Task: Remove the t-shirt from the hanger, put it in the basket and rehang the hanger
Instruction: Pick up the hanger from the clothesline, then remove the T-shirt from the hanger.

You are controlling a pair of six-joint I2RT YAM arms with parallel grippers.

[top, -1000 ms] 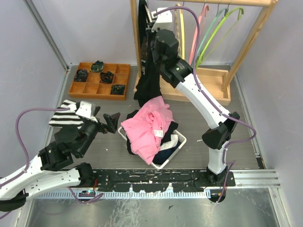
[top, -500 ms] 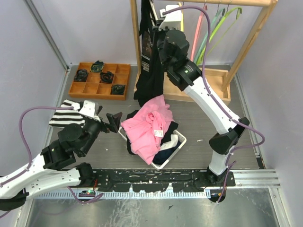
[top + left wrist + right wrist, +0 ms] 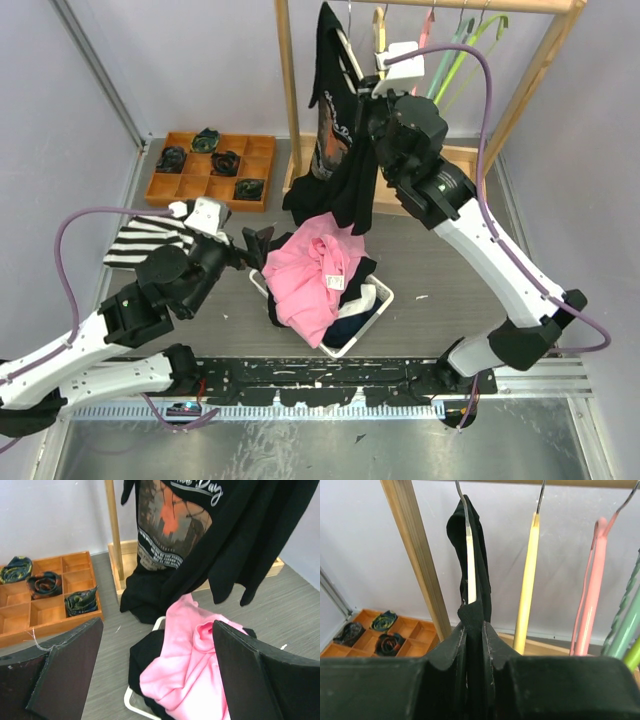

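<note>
My right claw (image 3: 474, 630) is clamped on the black t-shirt (image 3: 482, 555) just under the hanger (image 3: 470, 565), a grip for dragging fabric off the shoulder. My left claw (image 3: 160, 665) gapes wide (a spare hand), with the t-shirt hanging ahead of it.

T-shirt (image 3: 335, 150) on hanger (image 3: 470, 565) at left end of rack (image 3: 285, 90), basket (image 3: 378, 300) before it, tray (image 3: 260, 150) further left.

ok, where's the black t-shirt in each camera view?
Top external: black t-shirt hanging at top centre.
Left wrist: t-shirt upper centre to right, print facing the camera.
Right wrist: t-shirt centre, on the hanger, pinched in the right gripper.
Shared landmark: wooden post, just left of the t-shirt in all three.
</note>
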